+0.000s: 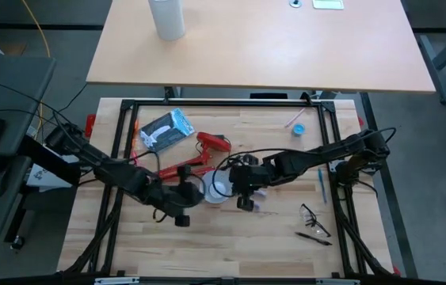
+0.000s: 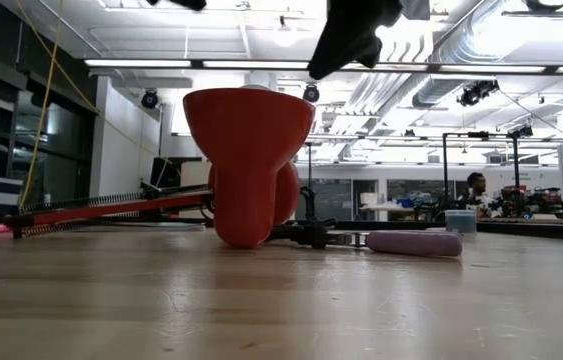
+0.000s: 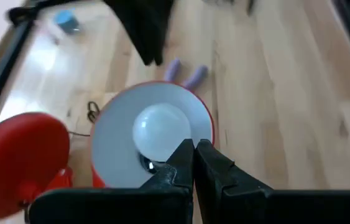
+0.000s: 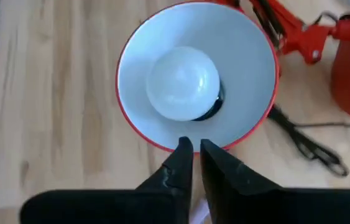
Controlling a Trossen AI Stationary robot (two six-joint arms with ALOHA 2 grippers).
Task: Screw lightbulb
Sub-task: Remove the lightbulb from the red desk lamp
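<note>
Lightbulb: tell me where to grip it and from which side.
Grip the lightbulb by its rounded white dome, coming straight down through the shade's open mouth. It sits base-down in the upturned shade, whose wall blocks any sideways approach.

No readable text, label, brand, number or sign can be made out anywhere here. Some printing seems to be carried on the grey-and-white packet (image 1: 166, 130) lying on the table (image 1: 270, 237), but it's too small to be read. Nothing legible is shown on the lightbulb (image 4: 183, 84), on the red lamp shade (image 2: 248, 150) or on the white cylinder (image 1: 166, 17) standing on the far desk. Nothing readable is given by the room behind the table in the low view either.
</note>
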